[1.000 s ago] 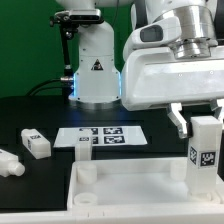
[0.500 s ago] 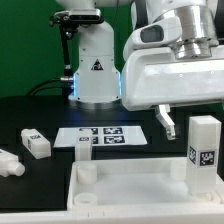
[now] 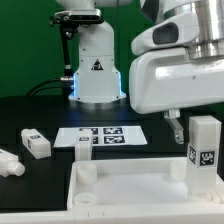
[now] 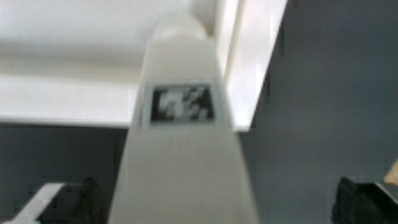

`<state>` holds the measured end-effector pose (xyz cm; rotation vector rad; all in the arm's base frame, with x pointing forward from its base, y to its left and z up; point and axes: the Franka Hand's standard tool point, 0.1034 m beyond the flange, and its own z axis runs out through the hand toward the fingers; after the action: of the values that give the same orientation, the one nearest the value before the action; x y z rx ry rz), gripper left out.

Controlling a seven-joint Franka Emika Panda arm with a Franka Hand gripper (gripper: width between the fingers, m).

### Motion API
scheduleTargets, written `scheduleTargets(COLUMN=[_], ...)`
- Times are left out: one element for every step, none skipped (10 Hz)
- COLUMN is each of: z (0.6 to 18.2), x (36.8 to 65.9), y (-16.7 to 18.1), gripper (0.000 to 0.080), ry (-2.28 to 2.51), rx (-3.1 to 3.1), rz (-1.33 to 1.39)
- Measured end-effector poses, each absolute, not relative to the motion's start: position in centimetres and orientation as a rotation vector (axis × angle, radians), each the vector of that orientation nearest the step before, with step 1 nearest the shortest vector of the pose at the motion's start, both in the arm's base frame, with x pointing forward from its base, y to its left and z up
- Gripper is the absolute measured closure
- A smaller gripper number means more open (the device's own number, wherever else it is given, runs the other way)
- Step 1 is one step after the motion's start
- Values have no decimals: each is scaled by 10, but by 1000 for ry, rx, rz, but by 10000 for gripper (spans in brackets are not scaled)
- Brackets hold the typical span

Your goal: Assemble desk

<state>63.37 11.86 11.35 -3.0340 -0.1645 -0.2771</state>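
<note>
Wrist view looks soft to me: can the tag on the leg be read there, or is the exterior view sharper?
Wrist view: the leg is close and out of focus, its tag a blurred black-and-white pattern, unreadable. Exterior view: sharp; the same tag's pattern shows clearly, with a blue glow at the robot base and no glare on the leg.

Blocked at tabletop (image 3: pixel 130 172) corner on exterior view's right by upright leg (image 3: pixel 205 150); slim gaps either side inside spread gripper (image 4: pixel 217 200). Open over tabletop middle. Open on black table (image 3: pixel 30 112) between marker board (image 3: pixel 100 137) and loose leg (image 3: pixel 35 143). Closed off at back by robot base (image 3: pixel 97 70).
</note>
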Motion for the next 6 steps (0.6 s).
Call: scheduleTargets(z=[120, 121, 121, 121, 121, 121], x=[634, 633, 630, 631, 631, 631], y=[115, 112, 108, 109, 109, 109], gripper=[151, 151, 160, 160, 325, 512], ry=[-165, -174, -174, -168, -141, -119], rx=[-3037, -3043, -3048, -3047, -3048, -3049], rz=[-145, -116, -75, -85, -84, -83])
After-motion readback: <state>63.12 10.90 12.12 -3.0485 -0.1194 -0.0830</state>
